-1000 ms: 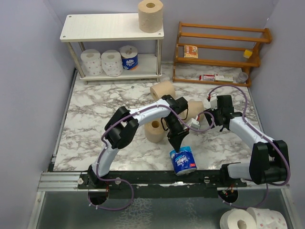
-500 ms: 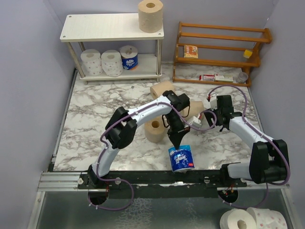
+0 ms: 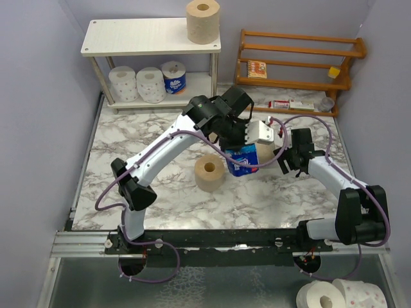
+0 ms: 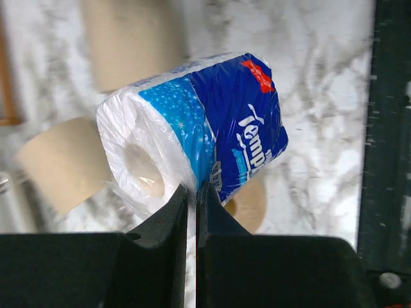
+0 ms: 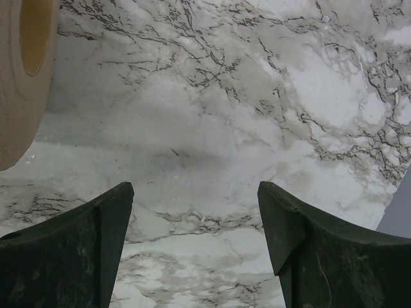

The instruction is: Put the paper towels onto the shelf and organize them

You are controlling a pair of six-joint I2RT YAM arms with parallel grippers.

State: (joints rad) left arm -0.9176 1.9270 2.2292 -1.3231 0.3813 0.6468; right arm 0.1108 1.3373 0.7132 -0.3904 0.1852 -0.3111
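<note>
Progress looks close to half, judging by where the rolls sit. The white shelf (image 3: 151, 37) has four on it. One tan roll (image 3: 203, 21) stands at the right end of the top board. On the lower board are two pink-dotted white rolls (image 3: 122, 83), with a shelved blue-wrapped roll (image 3: 173, 77) just to their right.

A fifth, the carried blue roll (image 4: 192, 122), is off the marble table (image 3: 128, 147) and hangs over its middle, well short of the shelf. Your left wrist view shows three loose tan rolls (image 4: 61, 160) lying under and around it. The top view shows one of them clearly, the upright tan roll (image 3: 210, 172), just to the left of the carried one. So you have this roll to seat and, by my count, three tan ones left to fetch. The top board has plenty of bare space.

Your left gripper (image 4: 194, 191) has its fingers drawn almost together. They pinch the rim of the carried blue roll at its open end, one finger toward the hollow core and the other on the printed wrapper. The roll hangs tilted from that narrow bite, so I would treat the hold as light.

Your right gripper (image 5: 192, 192) is spread wide over bare marble and holds nothing. A tan roll sits off to its left, not touching either finger.
</note>
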